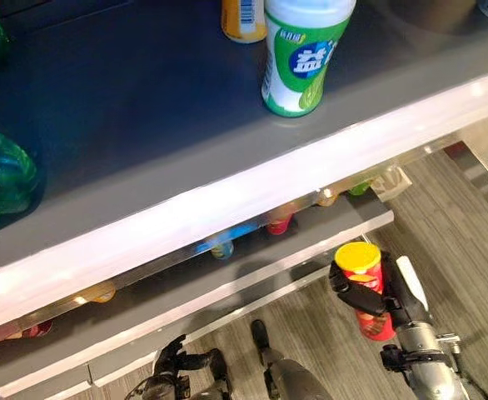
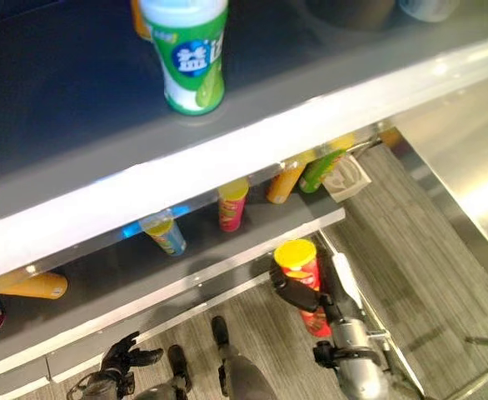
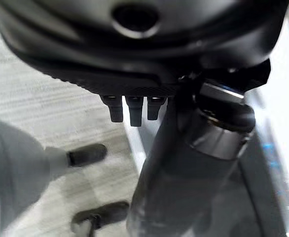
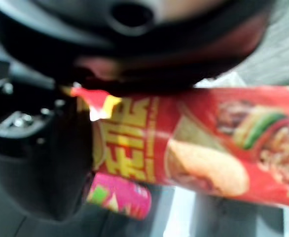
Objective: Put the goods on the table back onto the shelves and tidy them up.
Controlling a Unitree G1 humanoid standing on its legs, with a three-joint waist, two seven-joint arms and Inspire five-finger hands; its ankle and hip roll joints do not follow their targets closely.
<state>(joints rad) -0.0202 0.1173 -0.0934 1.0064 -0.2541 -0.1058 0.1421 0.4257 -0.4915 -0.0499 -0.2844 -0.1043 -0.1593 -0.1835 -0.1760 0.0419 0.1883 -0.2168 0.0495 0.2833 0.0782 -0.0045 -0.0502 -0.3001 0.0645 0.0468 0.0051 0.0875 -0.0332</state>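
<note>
right robot hand (image 1: pixel 375 293) is wrapped around a red can (image 1: pixel 370 293) with a yellow lid, fingers curled across its body, holding it upright out in front of the lower shelf (image 1: pixel 252 279), over the striped floor (image 1: pixel 452 217). in the right wrist view the can (image 4: pixel 208 148) lies right under the palm, red label with a food picture, and a pink can (image 4: pixel 119 195) shows past it.

left robot hand (image 2: pixel 126 354) hangs low by the bottom edge of the shelf unit, fingers loosely spread, holding nothing.

up top, the upper shelf (image 1: pixel 144 100) carries a green-and-white bottle (image 1: pixel 301 58) standing upright near its front edge, an orange can (image 1: pixel 242 18) just behind it, and green bottles (image 1: pixel 1 175) off on the left side.

under it, on the lower shelf, a row of goods: a pink can (image 2: pixel 232 204), a blue can (image 2: pixel 164 232) tilted beside it, an orange bottle (image 2: pixel 284 182), a green one (image 2: pixel 321 169) next to that, and another orange bottle (image 2: pixel 34 286) standing upright far left.
</note>
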